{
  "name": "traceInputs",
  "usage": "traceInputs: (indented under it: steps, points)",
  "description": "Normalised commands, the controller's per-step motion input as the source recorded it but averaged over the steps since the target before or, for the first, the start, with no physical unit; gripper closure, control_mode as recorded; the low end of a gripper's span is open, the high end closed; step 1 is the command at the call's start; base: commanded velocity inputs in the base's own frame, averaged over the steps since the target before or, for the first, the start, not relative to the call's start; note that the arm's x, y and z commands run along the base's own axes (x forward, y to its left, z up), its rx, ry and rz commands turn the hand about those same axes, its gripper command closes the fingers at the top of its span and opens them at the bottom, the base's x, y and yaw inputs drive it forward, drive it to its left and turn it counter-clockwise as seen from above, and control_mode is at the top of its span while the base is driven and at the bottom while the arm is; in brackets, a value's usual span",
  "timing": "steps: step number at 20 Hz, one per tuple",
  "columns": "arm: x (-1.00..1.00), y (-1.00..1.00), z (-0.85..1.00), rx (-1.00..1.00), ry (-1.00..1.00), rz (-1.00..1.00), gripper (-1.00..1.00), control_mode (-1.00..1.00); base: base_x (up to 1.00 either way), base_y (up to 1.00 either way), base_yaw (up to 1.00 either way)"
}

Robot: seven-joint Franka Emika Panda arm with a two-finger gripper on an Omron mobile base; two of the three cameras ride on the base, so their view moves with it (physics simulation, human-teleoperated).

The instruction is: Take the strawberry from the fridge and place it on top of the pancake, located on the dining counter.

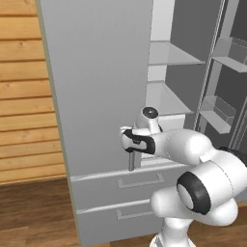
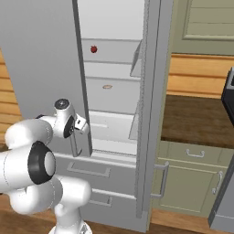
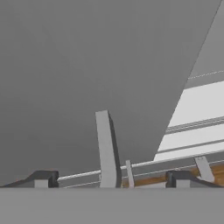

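My gripper (image 3: 109, 178) stands wide, holding nothing, the fridge (image 1: 96, 96) door handle (image 3: 107, 148) between its tips; strawberry (image 2: 93, 49) sits above, so clear the door first

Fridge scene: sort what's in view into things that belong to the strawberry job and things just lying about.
Belongs to the job:
- strawberry, on an upper shelf
- fridge, right door open
- end effector, open, by the left door's handle

Lying about:
- small flat tan item, one shelf lower
- green-grey cabinets
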Motion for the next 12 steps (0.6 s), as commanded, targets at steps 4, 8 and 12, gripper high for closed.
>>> traceInputs:
  steps: [4, 8, 12]
  points:
    - [-0.06, 0.01, -0.33, -0.04, 0.02, 0.00, 1.00, -1.00, 0.00, 0.00, 0.00]
    - [-0.54, 0.15, -0.03, 0.00, -0.14, 0.00, 1.00, -1.00, 0.00, 0.00, 0.00]
    - [-0.96, 0.19, -0.03, 0.00, -0.18, 0.02, 1.00, -1.00, 0.00, 0.00, 0.00]
